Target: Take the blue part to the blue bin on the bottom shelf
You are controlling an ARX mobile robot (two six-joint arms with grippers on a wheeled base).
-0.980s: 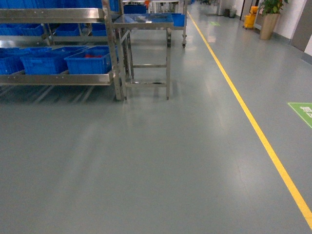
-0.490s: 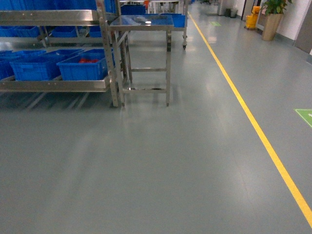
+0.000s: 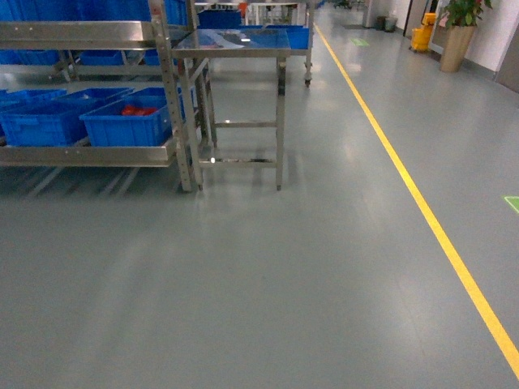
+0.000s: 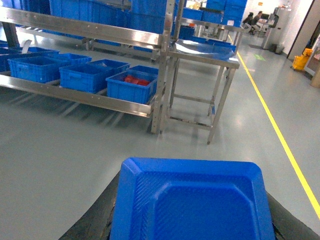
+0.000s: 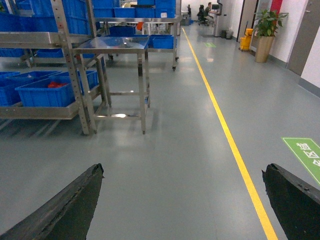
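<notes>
Since a second ago the rack has slid leftward and nearer in the head view, so the base is probably still on approach: the left gripper grips the blue part, the right gripper gapes empty, and next it must close on the bottom shelf, where a blue bin sits at its right end.

The right gripper shows two broad fingers of matte black, rough-surfaced, with worn, chipped edges and tapering tips. Of the left gripper only dark, grainy finger edges show at the lower corners. No arm appears in the head view.
</notes>
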